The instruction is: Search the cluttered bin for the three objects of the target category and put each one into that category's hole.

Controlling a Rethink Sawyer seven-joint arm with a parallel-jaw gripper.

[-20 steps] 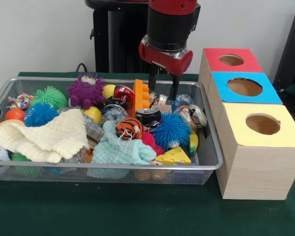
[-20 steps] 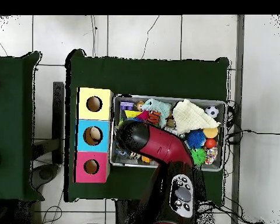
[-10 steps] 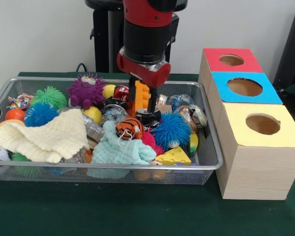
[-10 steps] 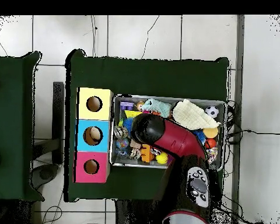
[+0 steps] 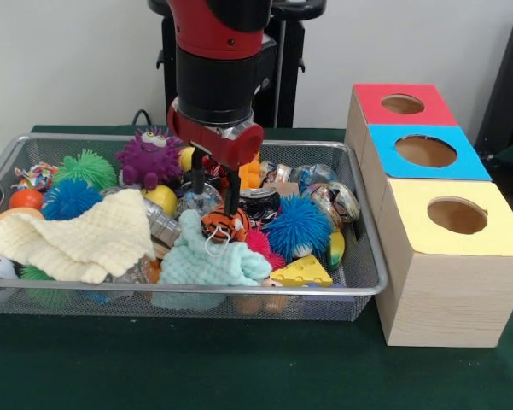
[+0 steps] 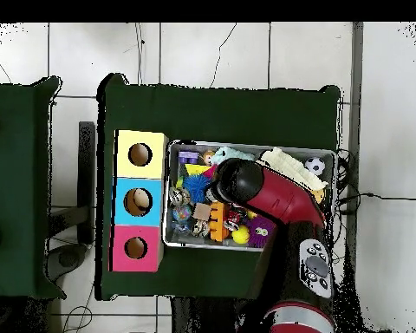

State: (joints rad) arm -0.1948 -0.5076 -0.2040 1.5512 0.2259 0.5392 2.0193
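The pincer (image 5: 214, 186) hangs over the middle of the silver wire-mesh bin (image 5: 369, 272), its two thin black fingers (image 5: 234, 192) spread apart and pointing straight down, with nothing between them. Their tips sit just above the small orange and black striped tiger toy (image 5: 223, 224), which rests on the mint green knitted cloth (image 5: 206, 260). Above the fingers comes a red wrist collar, then the thick black and red arm (image 5: 215, 60), which drops almost vertically from the top centre of the front view. In the overhead view the arm (image 6: 272, 198) reaches up and left from the lower right of the frame and covers the middle of the bin.

Just behind the pincer stand an orange plastic toothed block (image 5: 251, 173) and a purple fuzzy monster toy (image 5: 149, 156). To the right of the tiger lies a blue spiky rubber ball (image 5: 297, 227), with a yellow cheese-shaped wedge (image 5: 300, 272) below it. A cream knitted cloth (image 5: 75, 237) fills the bin's left part, beside a green spiky ball (image 5: 84, 167).

At the right of the frame, on the dark green surface (image 5: 196, 363), sit three wooden boxes, each with a round hole: a red-topped one (image 5: 401, 103), a blue-topped one (image 5: 423, 151) and a yellow-topped one (image 5: 455, 217).
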